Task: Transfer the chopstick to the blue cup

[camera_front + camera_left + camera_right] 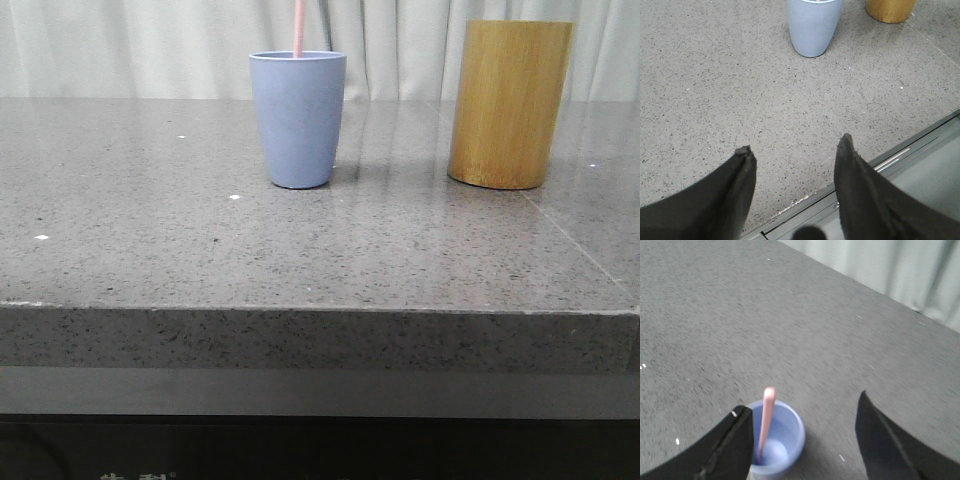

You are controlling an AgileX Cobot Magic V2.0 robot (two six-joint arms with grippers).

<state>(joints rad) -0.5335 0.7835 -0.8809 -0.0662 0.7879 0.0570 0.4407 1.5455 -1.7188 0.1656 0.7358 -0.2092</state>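
The blue cup [298,118] stands upright on the grey stone table, left of centre at the back. A pale pink chopstick [299,28] stands in it and runs out of the top of the front view. In the right wrist view the chopstick [766,421] leans inside the cup [785,440], its end resting on the cup's bottom. My right gripper [802,412] is open above the cup and touches nothing. My left gripper [795,150] is open and empty over the table's front edge, with the cup [812,25] far ahead of it. Neither gripper shows in the front view.
A taller, wider yellow-brown bamboo cylinder [510,103] stands at the back right, also in the left wrist view [890,9]. The table's front edge [320,310] and a metal rail [890,165] lie below my left gripper. A pale curtain hangs behind.
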